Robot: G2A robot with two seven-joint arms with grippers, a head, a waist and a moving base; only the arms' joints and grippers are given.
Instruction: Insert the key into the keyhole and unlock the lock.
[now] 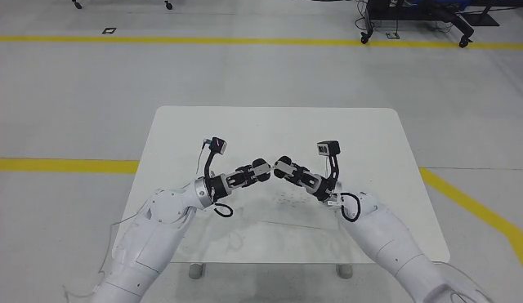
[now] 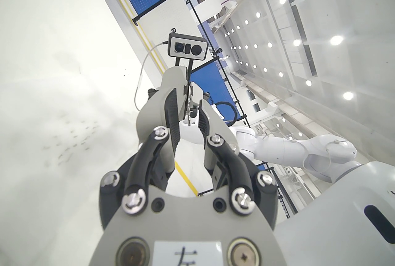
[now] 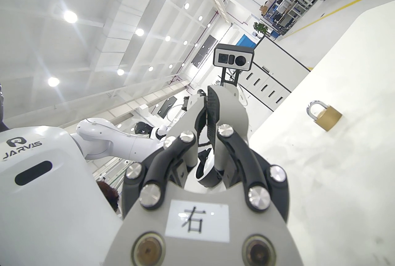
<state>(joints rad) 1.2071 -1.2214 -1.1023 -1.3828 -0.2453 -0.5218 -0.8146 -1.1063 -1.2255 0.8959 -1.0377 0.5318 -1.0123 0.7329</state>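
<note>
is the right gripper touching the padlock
Apart. The right wrist view shows the padlock lying on the table, well clear of the right gripper, with a stretch of tabletop showing between them.

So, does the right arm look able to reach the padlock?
Probably yes. The padlock lies on the table with nothing close around it. The right pincer is raised, tip to tip with the left pincer, so it would have to swing over and down.
</note>
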